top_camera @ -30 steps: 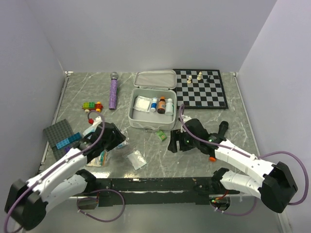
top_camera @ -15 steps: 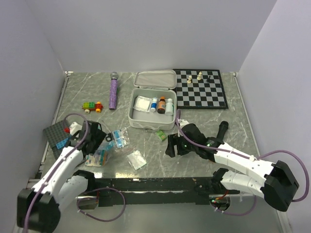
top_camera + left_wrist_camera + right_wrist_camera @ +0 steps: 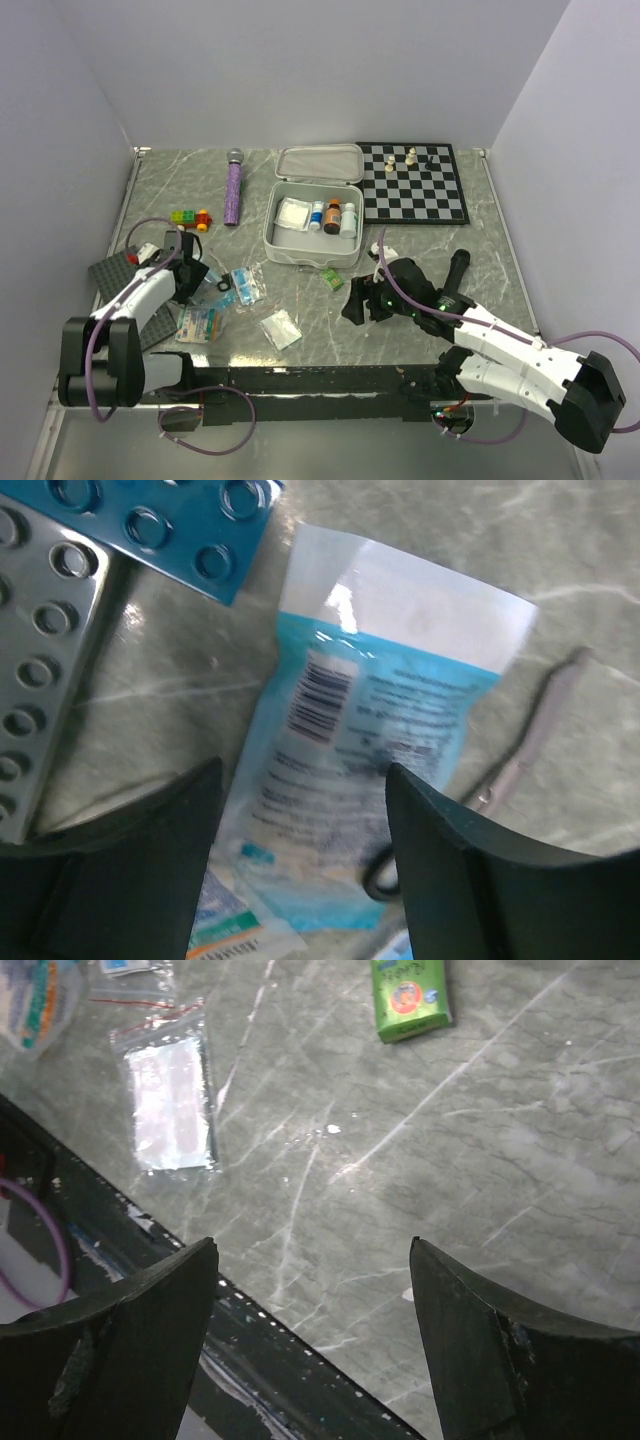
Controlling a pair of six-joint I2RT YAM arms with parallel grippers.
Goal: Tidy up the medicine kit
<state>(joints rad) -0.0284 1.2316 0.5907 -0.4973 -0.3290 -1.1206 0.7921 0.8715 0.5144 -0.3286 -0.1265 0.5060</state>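
While the medicine kit (image 3: 305, 253) is seen lying open just above the centre of the top view, lid folded back, the left gripper (image 3: 300, 785) is held with jaws spread over a blue-and-white sachet (image 3: 365, 760) at centre left. The right gripper (image 3: 310, 1260) is held, jaws likewise spread, above the marbled surface (image 3: 520, 1160).

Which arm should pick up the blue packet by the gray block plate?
Left. The left gripper hangs open right above the blue packet, a finger on each side. The right gripper is open over bare table, nearer the green packet.
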